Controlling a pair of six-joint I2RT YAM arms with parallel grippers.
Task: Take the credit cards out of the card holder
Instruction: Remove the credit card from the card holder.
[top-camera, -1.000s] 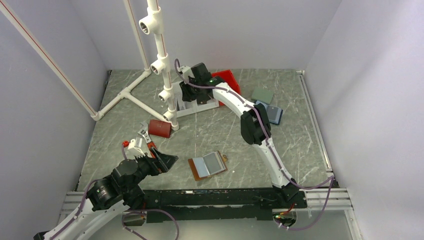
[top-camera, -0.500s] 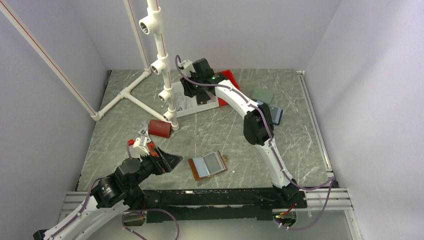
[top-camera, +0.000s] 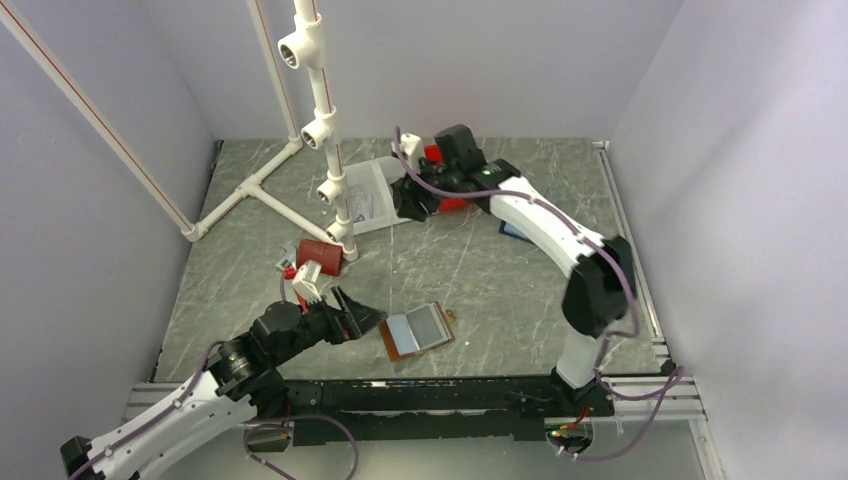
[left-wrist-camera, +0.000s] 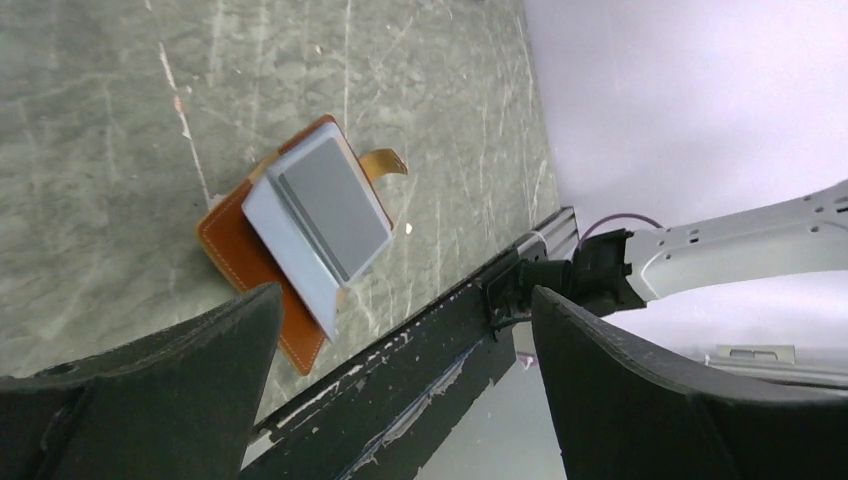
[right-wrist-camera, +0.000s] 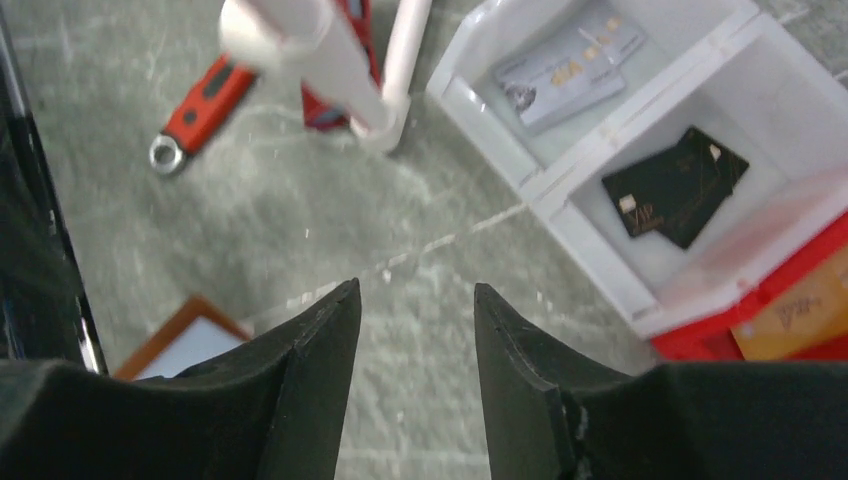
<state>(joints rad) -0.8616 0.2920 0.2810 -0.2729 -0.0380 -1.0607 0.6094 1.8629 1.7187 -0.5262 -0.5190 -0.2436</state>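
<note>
The card holder (top-camera: 418, 330) lies open on the table near the front: brown leather with a light blue panel and a grey card (left-wrist-camera: 330, 205) showing in it. It also shows in the left wrist view (left-wrist-camera: 225, 235). My left gripper (top-camera: 367, 321) is open and empty, just left of the holder, its jaws wide (left-wrist-camera: 405, 295). My right gripper (top-camera: 406, 200) is open and empty (right-wrist-camera: 415, 290), hovering beside a white tray (right-wrist-camera: 480, 110). The tray holds a pale grey card (right-wrist-camera: 570, 65) and a black card (right-wrist-camera: 675, 185).
A white pipe frame (top-camera: 325, 130) stands at the back left. A dark red box (top-camera: 322, 255) and a red wrench (right-wrist-camera: 195, 105) lie by its foot. A red bin (right-wrist-camera: 740, 335) with a tan card sits to the right of the tray. A blue case (top-camera: 514, 232) lies under the right arm.
My right gripper has pulled back from over the white tray and the arm has swung right. My left gripper has moved right, towards the card holder.
</note>
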